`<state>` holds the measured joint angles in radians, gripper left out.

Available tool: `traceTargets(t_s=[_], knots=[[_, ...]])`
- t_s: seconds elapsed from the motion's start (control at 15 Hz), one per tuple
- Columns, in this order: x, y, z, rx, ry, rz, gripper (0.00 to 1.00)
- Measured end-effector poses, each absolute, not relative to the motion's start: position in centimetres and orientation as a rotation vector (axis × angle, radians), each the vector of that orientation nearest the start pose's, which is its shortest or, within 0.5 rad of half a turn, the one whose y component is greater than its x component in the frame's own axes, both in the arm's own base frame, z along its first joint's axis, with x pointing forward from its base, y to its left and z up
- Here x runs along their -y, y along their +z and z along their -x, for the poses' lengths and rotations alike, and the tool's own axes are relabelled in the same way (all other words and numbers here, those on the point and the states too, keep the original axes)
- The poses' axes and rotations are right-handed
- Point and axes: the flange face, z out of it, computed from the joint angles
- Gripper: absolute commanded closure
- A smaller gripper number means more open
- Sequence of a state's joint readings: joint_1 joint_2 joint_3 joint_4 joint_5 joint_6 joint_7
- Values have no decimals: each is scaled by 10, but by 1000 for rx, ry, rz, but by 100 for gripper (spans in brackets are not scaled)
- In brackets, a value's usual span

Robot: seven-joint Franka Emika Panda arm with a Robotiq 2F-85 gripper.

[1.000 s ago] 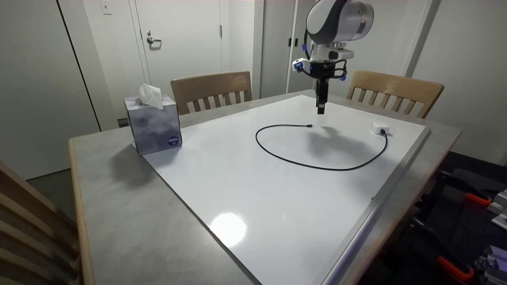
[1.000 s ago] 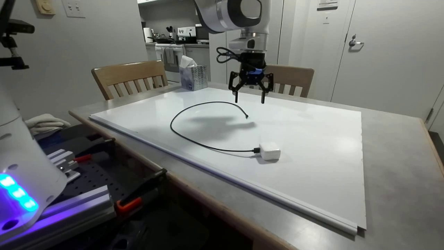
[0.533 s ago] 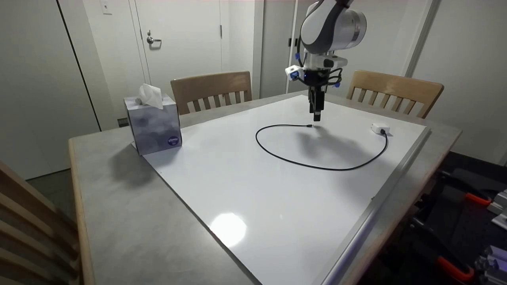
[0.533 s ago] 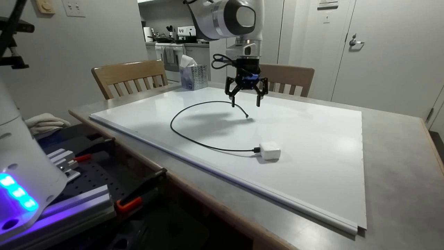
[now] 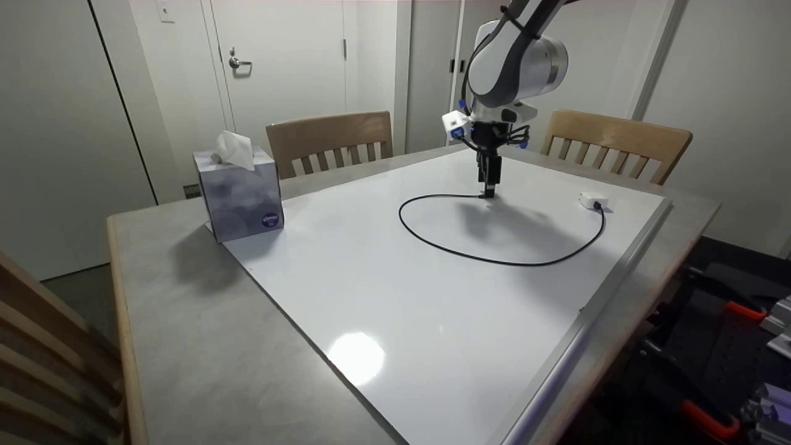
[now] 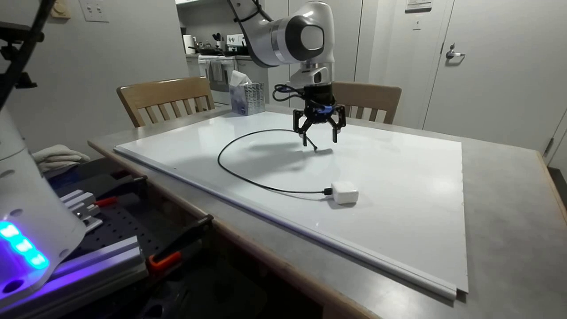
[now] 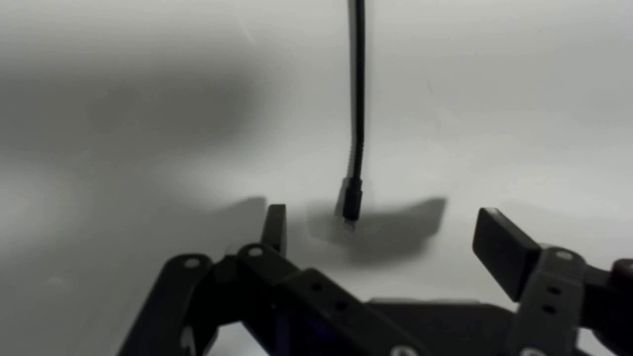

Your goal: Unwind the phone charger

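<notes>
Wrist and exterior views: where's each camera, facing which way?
In an exterior view: raised at the tissue box end, looking along the whiteboard; arm and gripper show.
In an exterior view: beside the robot's base, looking across the table; base, arm, gripper show.
Wrist view: on the wrist, facing down at the cable and connector; of the robot, only the gripper.
Both exterior views share cable, plug, whiteboard, tissue box.

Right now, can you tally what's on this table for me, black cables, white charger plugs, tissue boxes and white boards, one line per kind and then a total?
Black cable: 1
White charger plug: 1
Tissue box: 1
White board: 1
Total: 4
</notes>
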<state>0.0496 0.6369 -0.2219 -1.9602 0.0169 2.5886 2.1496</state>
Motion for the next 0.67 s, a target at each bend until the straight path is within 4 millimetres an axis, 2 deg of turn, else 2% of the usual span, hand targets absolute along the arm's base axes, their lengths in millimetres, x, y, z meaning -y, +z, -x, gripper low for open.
traceTargets(t_s=[0.2,0.27,0.33,0.4,0.53,0.67], knots=[[103,153,-605,-2910,-180,1313,36],[103,153,-606,-2909,-181,1313,32],[102,153,-606,-2908,-182,1313,32],[102,153,-606,-2907,-182,1314,26],[100,153,-606,-2904,-183,1317,24],[97,153,-607,-2901,-185,1321,29]])
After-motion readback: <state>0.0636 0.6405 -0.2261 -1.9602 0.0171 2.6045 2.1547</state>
